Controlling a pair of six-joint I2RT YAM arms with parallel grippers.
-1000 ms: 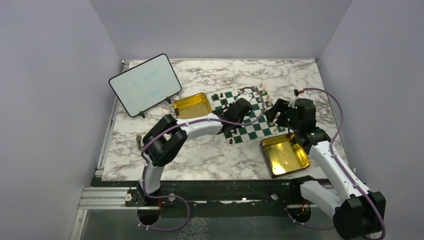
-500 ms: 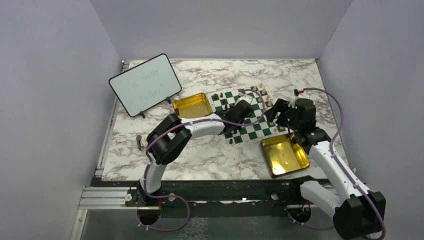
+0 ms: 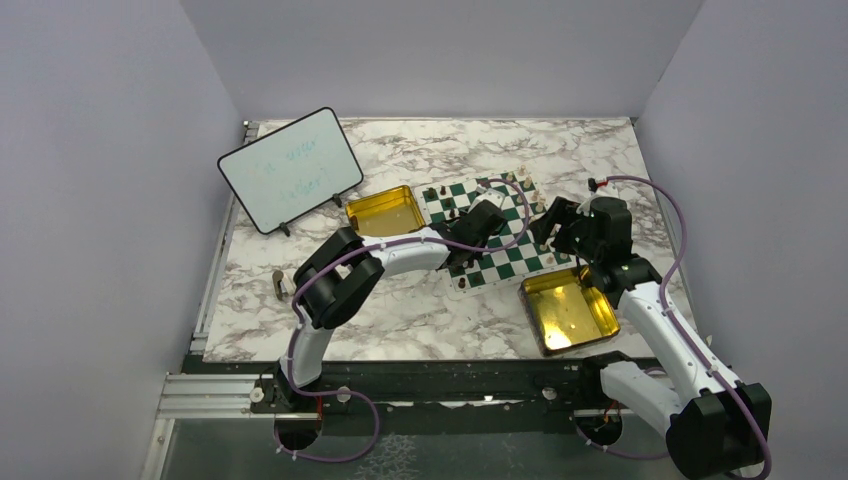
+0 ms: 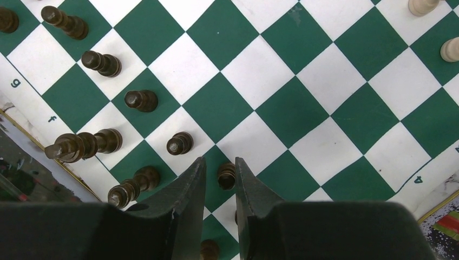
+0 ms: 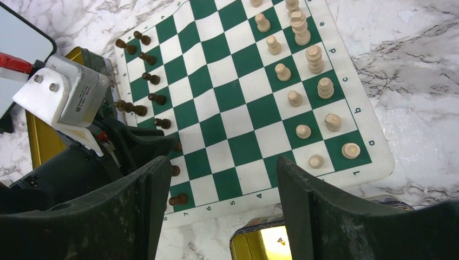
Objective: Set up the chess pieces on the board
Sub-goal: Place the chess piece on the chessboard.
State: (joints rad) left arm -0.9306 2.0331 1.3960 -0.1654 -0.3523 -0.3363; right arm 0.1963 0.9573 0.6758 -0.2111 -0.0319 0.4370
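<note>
**Left wrist view.** The jaws of the left gripper [image 4: 221, 165] stand narrow, with one dark pawn [image 4: 226, 176] between the tips. The pawn sits close against the right-hand finger, and a strip of green square shows on its other side. Whether the pads press it cannot be told. The narrow setting probably serves clearance. Other dark pieces [image 4: 179, 143] stand just left of the jaws in two rows, and a wider spread would risk knocking them. Ahead of the tips the board [image 4: 303, 108] lies bare. Cream pieces [image 4: 448, 49] show only far off to the right.

**Right wrist view.** The jaws of the right gripper [image 5: 222, 162] stand wide and hold nothing. They hang above the near border of the board. Beyond the right finger, cream pieces form two rows along one edge. Beyond the left finger, the dark rows run along the opposite edge, where the left arm works. A gold tin [image 5: 260, 244] lies below the jaws, just beside the board. It is judged to be a store for pieces awaiting placement.

**Top external view.** The left jaws reach in over the board. The right jaws wait at its right edge, apart from the left. This is judged a parked position that leaves the left arm room. A second gold tin [image 3: 385, 210] lies just beside the board, left of the left jaws.
</note>
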